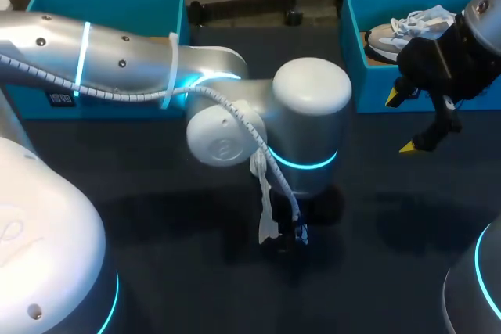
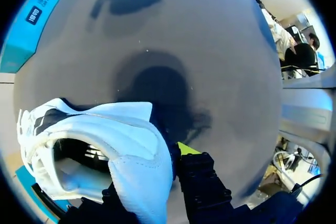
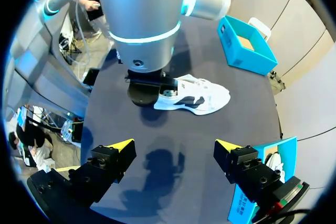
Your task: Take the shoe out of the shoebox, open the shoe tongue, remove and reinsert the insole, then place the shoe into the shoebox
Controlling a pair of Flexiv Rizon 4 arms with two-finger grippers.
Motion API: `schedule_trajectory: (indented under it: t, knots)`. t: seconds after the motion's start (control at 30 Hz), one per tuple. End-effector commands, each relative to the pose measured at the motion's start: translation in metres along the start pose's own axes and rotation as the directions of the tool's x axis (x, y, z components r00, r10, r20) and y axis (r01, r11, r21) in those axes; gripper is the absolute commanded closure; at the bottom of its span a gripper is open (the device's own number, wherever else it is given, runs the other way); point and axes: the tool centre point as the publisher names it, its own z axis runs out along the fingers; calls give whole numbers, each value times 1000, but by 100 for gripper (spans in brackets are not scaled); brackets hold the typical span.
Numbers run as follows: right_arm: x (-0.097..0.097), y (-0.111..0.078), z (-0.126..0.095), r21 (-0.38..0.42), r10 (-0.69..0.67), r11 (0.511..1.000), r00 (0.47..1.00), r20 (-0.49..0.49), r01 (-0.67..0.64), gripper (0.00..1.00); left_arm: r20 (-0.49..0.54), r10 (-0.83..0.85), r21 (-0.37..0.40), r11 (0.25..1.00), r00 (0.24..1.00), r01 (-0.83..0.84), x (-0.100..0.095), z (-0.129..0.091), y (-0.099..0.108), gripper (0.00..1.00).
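Shoe (image 3: 197,98): white, lying on worktop (image 3: 210,129), outside box (image 1: 350,52); my left claw (image 2: 157,169) clamped on its heel. Right claw (image 3: 174,145): open, empty, above worktop.

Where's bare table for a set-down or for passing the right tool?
Bare: the table between the right tool and the left arm, and the strip between the left box and the right box. Crowded: mid-table, where the left tool holds the white shoe; the right box already holds a second shoe.
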Motion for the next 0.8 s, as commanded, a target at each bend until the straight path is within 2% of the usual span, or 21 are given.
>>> schedule_trajectory:
  t: [0.03, 0.33, 0.63, 0.8]
  knots:
    - [-2, 1, 1, 4, 1, 1000, 1000, -4, -1, 0, -17, 8, -32, 999, 1000, -9, 0, -7, 2, 100]
    - [-2, 1, 1, 4, 1, 1000, 1000, -4, -1, 0, 5, 19, -50, 999, 1000, -19, 4, -64, 13, 100]
    - [-2, 1, 1, 4, 1, 1000, 1000, -4, -1, 0, 8, -12, -27, 1000, 1000, 13, -4, -130, 30, 100]
    - [-2, 1, 1, 4, 1, 1000, 1000, -4, -1, 0, 22, -7, -27, 1000, 1000, 7, -7, -155, 37, 100]
